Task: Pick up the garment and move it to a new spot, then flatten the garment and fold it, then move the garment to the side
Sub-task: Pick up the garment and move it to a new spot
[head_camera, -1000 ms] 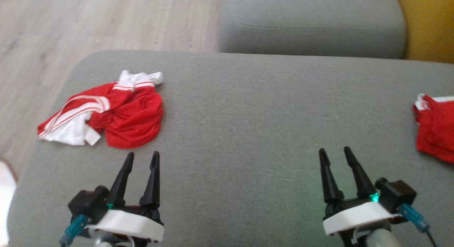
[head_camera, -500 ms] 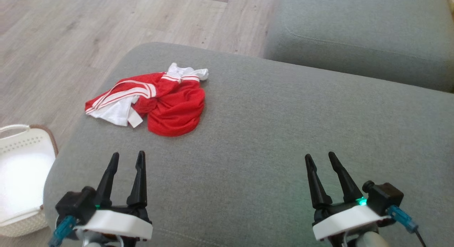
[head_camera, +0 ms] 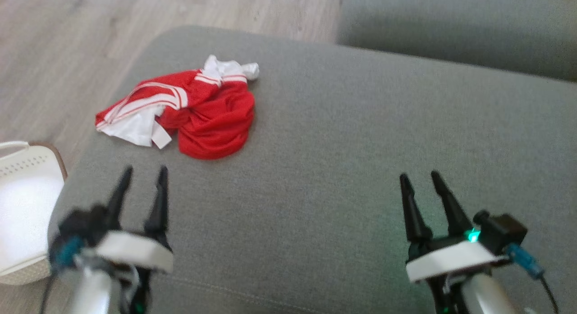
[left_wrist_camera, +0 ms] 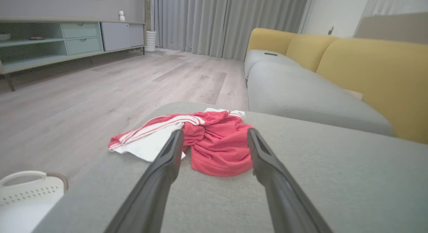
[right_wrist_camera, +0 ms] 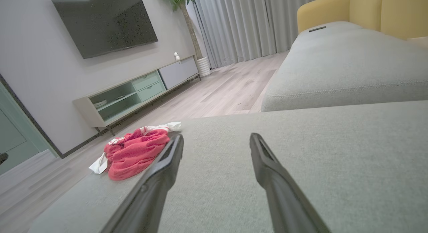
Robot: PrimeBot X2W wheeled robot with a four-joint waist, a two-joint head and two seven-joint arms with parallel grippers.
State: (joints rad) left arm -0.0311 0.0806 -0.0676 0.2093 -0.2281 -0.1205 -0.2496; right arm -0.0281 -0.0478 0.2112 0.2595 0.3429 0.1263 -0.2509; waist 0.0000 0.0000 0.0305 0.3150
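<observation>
head view: garment (head_camera: 198, 111), red w/ white trim, lies crumpled at far-left corner of grey cushion (head_camera: 338, 147). left claw (head_camera: 145, 170) & right claw (head_camera: 419, 175) both parted, empty, short of it. best approach: left claw over bunched red middle, pinch several layers, lift clear.

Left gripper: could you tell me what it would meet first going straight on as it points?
Most likely the crumpled garment, framed between the open fingers of the left gripper in its wrist view; it might graze the grey cushion first, as its height is unclear.
</observation>
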